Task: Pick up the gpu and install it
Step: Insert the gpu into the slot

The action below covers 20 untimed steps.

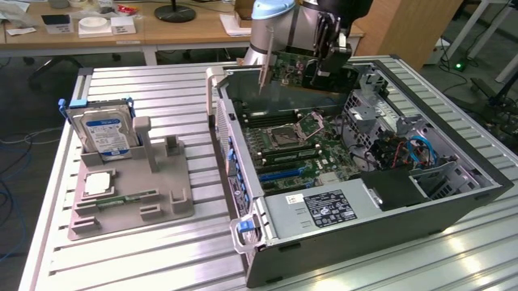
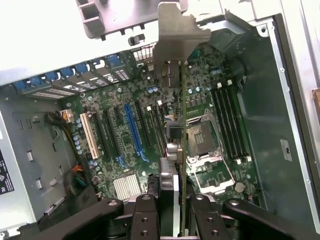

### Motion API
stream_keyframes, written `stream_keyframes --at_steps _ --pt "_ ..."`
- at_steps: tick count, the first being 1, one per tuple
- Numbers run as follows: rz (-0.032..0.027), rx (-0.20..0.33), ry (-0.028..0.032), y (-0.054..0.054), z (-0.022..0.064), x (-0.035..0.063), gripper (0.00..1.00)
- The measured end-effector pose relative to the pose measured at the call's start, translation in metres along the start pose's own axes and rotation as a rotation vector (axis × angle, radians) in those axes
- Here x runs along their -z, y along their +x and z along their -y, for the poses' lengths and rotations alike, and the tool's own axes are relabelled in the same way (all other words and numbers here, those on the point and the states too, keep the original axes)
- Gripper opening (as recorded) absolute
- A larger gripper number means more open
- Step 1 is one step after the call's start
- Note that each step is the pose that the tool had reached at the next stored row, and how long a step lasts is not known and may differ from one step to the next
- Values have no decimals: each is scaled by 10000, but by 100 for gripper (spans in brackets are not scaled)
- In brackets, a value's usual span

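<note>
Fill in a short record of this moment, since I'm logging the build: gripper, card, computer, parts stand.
gripper: shut on the gpu
gpu: held on edge over the motherboard, not seated in a slot
computer case: open, lying on its side
stand: beside the case, hard drive upright in it

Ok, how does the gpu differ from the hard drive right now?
The gpu hangs edge-down over the open case, clamped by the gripper; the hard drive stands in the grey holder, untouched. The gpu shows bare green circuit board with a metal bracket; the hard drive is silver-cased with a blue-white label. Both are flat, rectangular and upright.
</note>
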<state>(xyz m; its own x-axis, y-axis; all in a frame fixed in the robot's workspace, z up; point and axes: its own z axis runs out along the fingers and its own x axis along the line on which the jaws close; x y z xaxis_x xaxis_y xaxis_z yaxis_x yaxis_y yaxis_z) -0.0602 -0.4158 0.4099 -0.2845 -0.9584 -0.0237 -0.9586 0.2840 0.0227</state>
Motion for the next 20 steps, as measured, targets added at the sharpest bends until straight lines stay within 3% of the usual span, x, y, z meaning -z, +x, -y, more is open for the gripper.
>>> stream_keyframes --at_steps 1,2,3,5,6,7,9,20 --pt "2 80 9 0 0 -1 28" --pt "14 141 56 0 1 -1 28" --pt "46 190 168 0 1 -1 28" --pt "144 323 511 0 0 -2 28" --pt "184 406 649 0 0 -3 28" --pt "205 518 713 0 0 -7 28" --pt "219 824 738 0 1 -15 28" --pt "239 2291 685 2 2 -69 28"
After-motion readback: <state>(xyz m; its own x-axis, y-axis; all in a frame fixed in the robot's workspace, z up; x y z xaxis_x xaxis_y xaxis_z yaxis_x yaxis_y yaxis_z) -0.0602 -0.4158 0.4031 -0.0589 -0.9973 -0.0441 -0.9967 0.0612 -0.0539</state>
